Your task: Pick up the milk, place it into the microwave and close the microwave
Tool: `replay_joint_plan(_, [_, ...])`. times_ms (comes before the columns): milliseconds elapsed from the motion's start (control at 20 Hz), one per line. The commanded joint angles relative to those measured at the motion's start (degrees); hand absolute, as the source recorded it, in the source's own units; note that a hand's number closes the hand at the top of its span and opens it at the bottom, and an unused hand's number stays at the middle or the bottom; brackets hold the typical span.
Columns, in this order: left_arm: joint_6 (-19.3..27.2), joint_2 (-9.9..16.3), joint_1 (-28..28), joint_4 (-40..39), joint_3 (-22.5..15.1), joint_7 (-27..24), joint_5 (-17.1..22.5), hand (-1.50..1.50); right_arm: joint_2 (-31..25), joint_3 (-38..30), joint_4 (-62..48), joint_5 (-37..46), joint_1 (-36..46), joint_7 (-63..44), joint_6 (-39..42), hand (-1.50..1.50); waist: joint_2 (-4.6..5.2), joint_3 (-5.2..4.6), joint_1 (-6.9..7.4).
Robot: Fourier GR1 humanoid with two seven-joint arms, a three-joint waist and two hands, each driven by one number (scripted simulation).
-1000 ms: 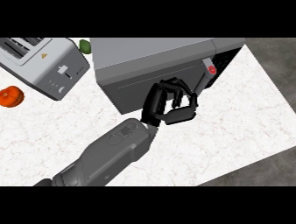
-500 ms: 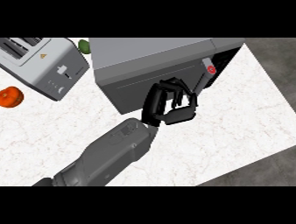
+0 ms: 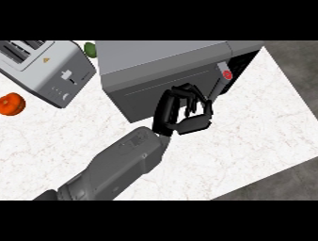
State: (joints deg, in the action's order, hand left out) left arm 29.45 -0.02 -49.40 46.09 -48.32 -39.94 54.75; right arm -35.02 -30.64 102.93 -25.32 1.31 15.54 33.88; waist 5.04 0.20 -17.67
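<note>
Microwave (image 3: 163, 66), one hand (image 3: 182, 113), one toaster (image 3: 40, 68)

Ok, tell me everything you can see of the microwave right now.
The grey box-shaped microwave stands at the back of the white marble counter, turned at an angle. A red round mark sits on its door handle at the right. The robot's black hand rests against its dark front, which looks nearly shut. Its inside is hidden.

Pretty clearly a kitchen: white marble-look bench (image 3: 259, 122) carrying a boxy grey microwave (image 3: 155, 61), a silver two-slot toaster (image 3: 40, 68) beside it, plus a small round orange fruit (image 3: 10, 104) near the toaster.
</note>
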Motion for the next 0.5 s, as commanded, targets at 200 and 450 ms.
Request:
replay_joint_plan(200, [-0.68,0.02,-5.92,-4.43,1.87,0.58,2.29,1.50,-0.22,-0.04,-4.95,-3.07,1.89,0.28,1.40,-1.50,1.15,0.05,-0.26])
replay_joint_plan(450, [-0.93,0.02,-6.20,-4.63,1.47,-0.02,3.55,1.50,-2.05,-1.25,-8.04,-4.62,2.80,0.23,2.80,-1.50,0.85,-0.02,-0.34])
